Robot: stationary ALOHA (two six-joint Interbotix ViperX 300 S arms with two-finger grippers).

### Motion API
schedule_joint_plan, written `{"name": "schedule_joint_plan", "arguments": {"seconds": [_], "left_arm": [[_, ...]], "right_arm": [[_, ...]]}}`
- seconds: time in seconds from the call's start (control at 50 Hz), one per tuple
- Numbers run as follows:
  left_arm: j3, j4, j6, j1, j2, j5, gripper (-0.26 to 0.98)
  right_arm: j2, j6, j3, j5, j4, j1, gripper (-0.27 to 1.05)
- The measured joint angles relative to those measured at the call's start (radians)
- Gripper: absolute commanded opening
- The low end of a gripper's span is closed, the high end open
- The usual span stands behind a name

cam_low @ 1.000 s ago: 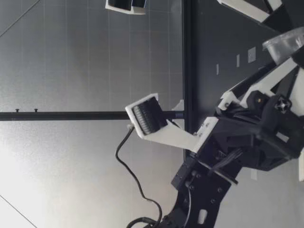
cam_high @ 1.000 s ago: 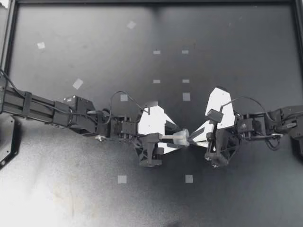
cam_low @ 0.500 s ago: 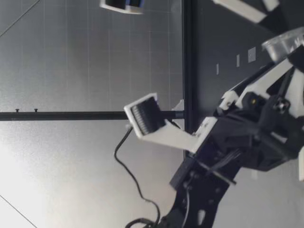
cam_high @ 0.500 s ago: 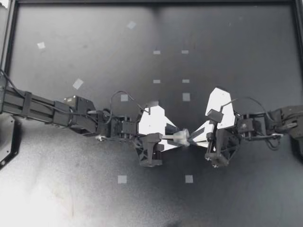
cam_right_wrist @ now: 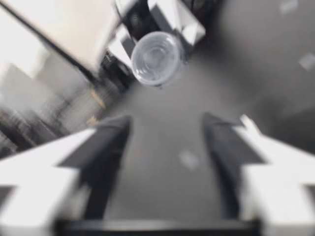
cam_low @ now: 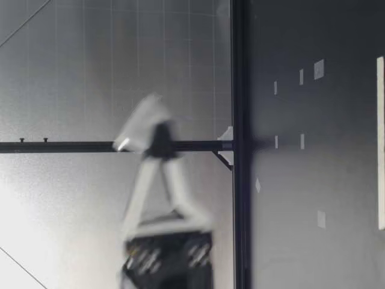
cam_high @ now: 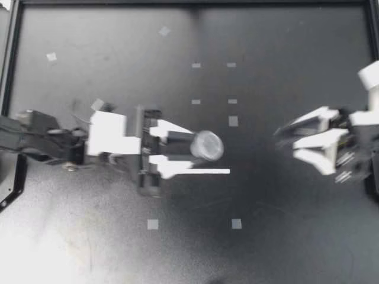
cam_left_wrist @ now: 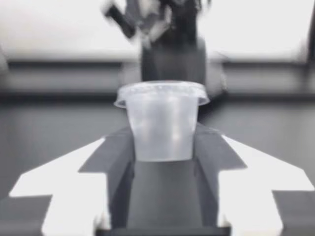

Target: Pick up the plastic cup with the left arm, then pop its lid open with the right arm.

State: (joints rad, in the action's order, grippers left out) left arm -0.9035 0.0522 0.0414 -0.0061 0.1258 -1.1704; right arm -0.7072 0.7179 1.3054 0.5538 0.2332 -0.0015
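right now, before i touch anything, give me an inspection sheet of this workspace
surface: dark table, matte, no spill seen
job's things: small clear cup, upright between the left tool's fingers
clutter: pale tape squares scattered on the table
grippers: left tool shut on the cup; right tool open, empty, well apart from the cup
cables: nothing seen
surroundings: black frame along the table's edge; grey wall beyond it
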Motion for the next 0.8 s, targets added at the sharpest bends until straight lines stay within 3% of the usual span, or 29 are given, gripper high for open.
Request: {"name": "schedule_joint_plan", "arguments": {"seconds": [0.18, 0.52, 0.8], "left_arm": [[-0.017, 0.005, 0.011, 0.002, -0.005, -0.101, 0.26], [0.069, 0.020, 0.057, 0.002, 0.057, 0.025, 0.26], [0.072, 0.020, 0.064, 0.002, 0.058, 0.041, 0.26]], "right_arm": [[0.110, 0.301, 0.038, 0.209, 0.026, -0.002, 0.70], [0.557, 0.491, -0.112, 0.568, -0.149, -0.002, 0.70], [0.676, 0.561, -0.178, 0.658, -0.212, -0.009, 0.70]]}}
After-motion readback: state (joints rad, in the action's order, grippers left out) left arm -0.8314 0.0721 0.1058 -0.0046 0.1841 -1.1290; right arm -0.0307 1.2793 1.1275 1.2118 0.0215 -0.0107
